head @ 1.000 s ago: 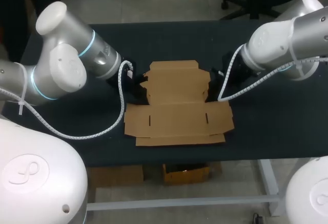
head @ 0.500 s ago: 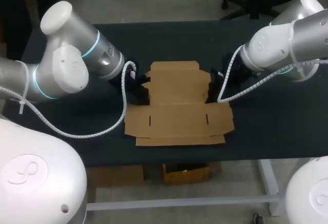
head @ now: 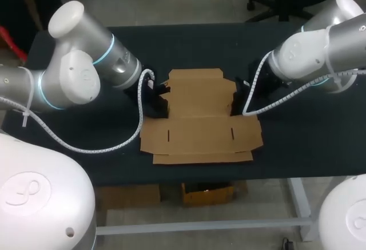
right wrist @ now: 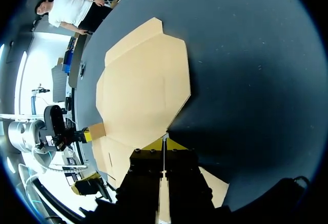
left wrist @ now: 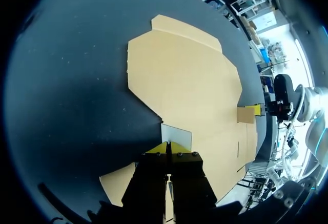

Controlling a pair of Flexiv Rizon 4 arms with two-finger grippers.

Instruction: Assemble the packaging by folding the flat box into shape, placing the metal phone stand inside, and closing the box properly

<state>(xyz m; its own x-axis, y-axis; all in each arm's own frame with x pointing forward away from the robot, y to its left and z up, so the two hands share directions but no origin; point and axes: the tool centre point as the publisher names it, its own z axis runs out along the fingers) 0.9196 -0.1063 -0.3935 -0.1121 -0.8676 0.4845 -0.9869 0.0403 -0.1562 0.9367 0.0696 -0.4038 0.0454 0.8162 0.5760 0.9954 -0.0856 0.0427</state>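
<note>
Cardboard box (head: pixel 200 130) lies opened out flat on the dark table (head: pixel 303 141), toward its near edge. Nearest me is a narrow strip along the box's front. Behind it is a wide panel with two short slits, one toward each end. Beyond that panel the box narrows to a squarer middle panel, and my grippers sit at its two sides.

The left gripper (left wrist: pixel 169 146) is at the box's left edge. Its yellow tips are pressed almost together, pinching the thin left flap (left wrist: pixel 177 133), which stands up off the table. The right gripper (right wrist: pixel 164 143) is at the opposite edge, its tips likewise closed to a sliver on the right flap (left wrist: pixel 247 115). The left wrist view shows that flap as a small brown tab raised beside a yellow tip.

The two grippers face each other across the middle panel, well apart, with bare cardboard between them. Past them the box ends in a shorter far panel with notched corners, lying flat on the table.
</note>
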